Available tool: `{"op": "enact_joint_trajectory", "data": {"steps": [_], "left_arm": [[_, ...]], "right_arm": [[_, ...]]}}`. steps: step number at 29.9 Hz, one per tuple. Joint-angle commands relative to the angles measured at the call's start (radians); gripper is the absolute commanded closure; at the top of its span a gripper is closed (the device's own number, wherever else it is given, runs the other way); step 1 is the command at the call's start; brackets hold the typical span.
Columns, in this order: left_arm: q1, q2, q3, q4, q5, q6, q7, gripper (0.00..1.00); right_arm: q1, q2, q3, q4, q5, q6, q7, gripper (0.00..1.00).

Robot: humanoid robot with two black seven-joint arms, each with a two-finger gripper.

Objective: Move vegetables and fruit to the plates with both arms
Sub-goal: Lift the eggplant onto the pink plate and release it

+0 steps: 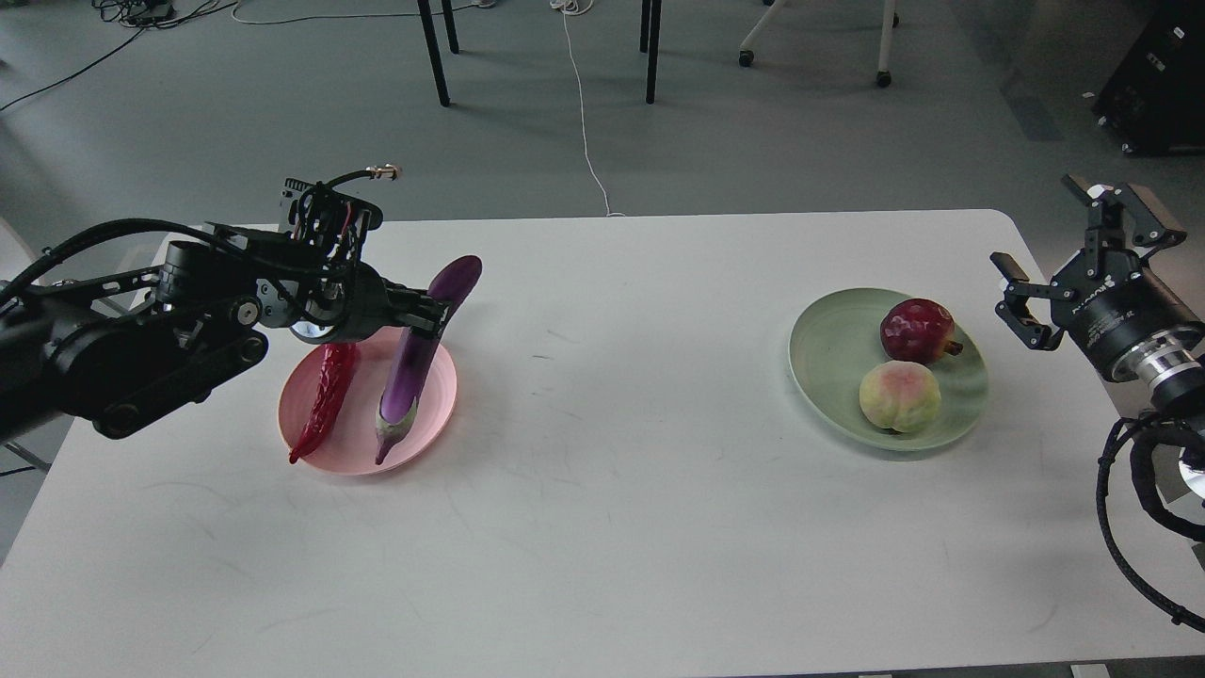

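Note:
The purple eggplant (414, 367) hangs tilted, its green stem end in the air over the pink plate (358, 438) and its tip raised toward the back right. My left gripper (426, 315) is shut on the eggplant's upper half. The red chili pepper (325, 400) lies on the left part of the pink plate. The mint green plate (828, 353) at the right holds the dark-red pomegranate (915, 330) and the pale peach (899, 395). My right gripper (1040, 231) is open and empty, raised just right of the green plate.
The white table (612, 490) ends close behind my left arm and right of my right arm. Chair and table legs (433, 52) and a white cable (584, 113) are on the floor beyond it.

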Motion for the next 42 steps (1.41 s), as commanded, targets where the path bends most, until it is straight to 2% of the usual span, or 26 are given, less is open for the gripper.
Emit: {"op": "enact_joint_trajectory", "data": {"steps": [1,7,13,14,16,21,24,27,32,38,42], "left_arm": [[0.044,0.031,0.0,0.001,-0.001,0.0,-0.002,0.81],[0.064,0.027,-0.002,0.001,-0.001,0.0,-0.002,0.76],[0.065,0.03,-0.002,0.001,-0.003,0.0,-0.005,0.46],[0.067,0.033,0.0,-0.001,-0.001,0.0,-0.005,0.38],[0.067,0.039,0.0,-0.001,-0.001,0.0,-0.006,0.17],[0.065,0.056,-0.013,-0.001,-0.001,0.0,-0.028,0.05],[0.064,0.058,-0.033,-0.002,-0.004,0.0,-0.052,0.03],[0.065,0.058,-0.114,-0.034,-0.027,0.0,-0.092,0.03],[0.105,0.044,-0.244,-0.09,-0.229,0.015,-0.133,0.02],[0.232,-0.056,-0.379,-0.093,-0.741,0.249,-0.25,0.02],[0.339,-0.139,-0.465,-0.093,-0.878,0.398,-0.258,0.02]], "right_arm": [[0.0,0.003,-0.001,-0.001,-0.001,0.0,0.0,0.03],[0.0,0.001,-0.004,-0.001,-0.001,0.0,0.0,0.03],[-0.002,0.0,-0.005,0.002,-0.001,0.0,0.0,0.03],[-0.002,0.0,-0.005,0.002,-0.001,0.0,0.0,0.03],[-0.002,0.0,-0.005,0.002,-0.001,0.0,0.0,0.03],[0.0,0.0,-0.004,0.002,-0.001,0.0,0.0,0.03],[0.0,0.0,-0.002,0.001,-0.001,0.0,0.0,0.03],[0.004,0.0,-0.001,0.002,-0.001,0.0,0.0,0.03],[0.02,0.0,-0.001,0.002,-0.001,-0.003,0.0,0.03],[0.058,0.026,-0.004,-0.001,-0.001,-0.07,0.0,0.03],[0.103,0.112,-0.013,-0.001,-0.003,-0.149,0.0,0.03]]}}
